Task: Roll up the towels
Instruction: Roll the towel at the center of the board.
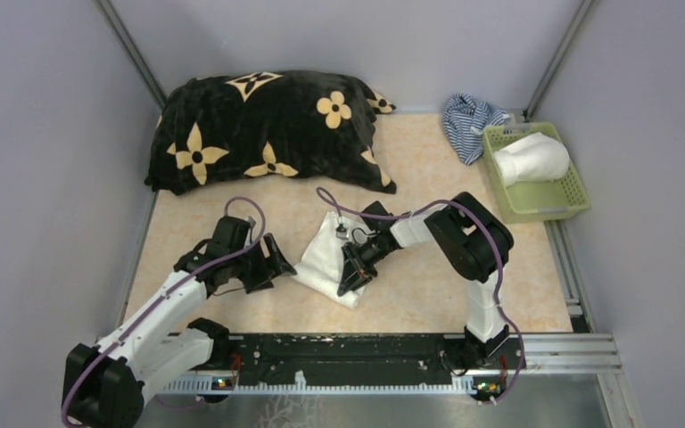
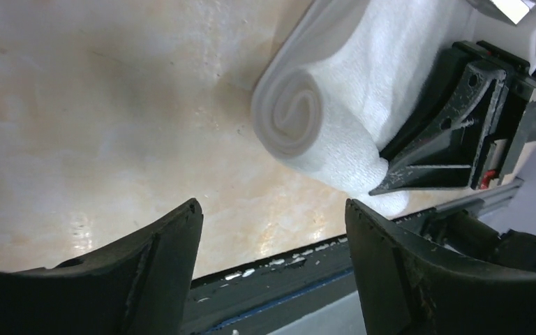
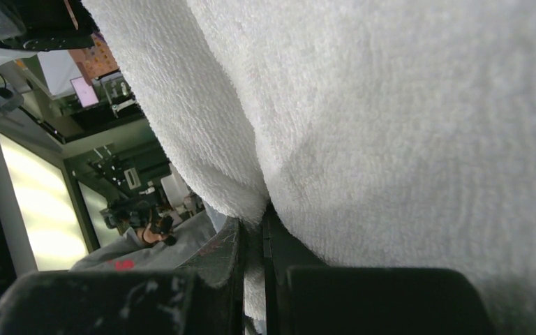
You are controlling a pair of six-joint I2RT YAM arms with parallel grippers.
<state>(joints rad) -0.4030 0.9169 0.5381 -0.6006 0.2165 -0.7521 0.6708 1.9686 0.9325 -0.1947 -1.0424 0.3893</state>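
Note:
A white towel (image 1: 325, 259) lies partly rolled on the middle of the table. Its spiral end (image 2: 300, 115) faces the left wrist camera, and terry cloth (image 3: 391, 125) fills the right wrist view. My right gripper (image 1: 350, 283) is shut on the towel's near end, with a fold of cloth pinched between its fingers (image 3: 252, 223). Just left of the roll, my left gripper (image 1: 281, 263) stands open and apart from it, nothing between its fingers (image 2: 272, 209). A second white towel (image 1: 532, 159) sits rolled in the green basket (image 1: 562, 201).
A black pillow with tan flowers (image 1: 268, 129) lies across the back of the table. A blue-and-white striped garment (image 1: 468, 120) is bunched beside the basket at the back right. The black mounting rail (image 1: 348, 348) runs along the near edge.

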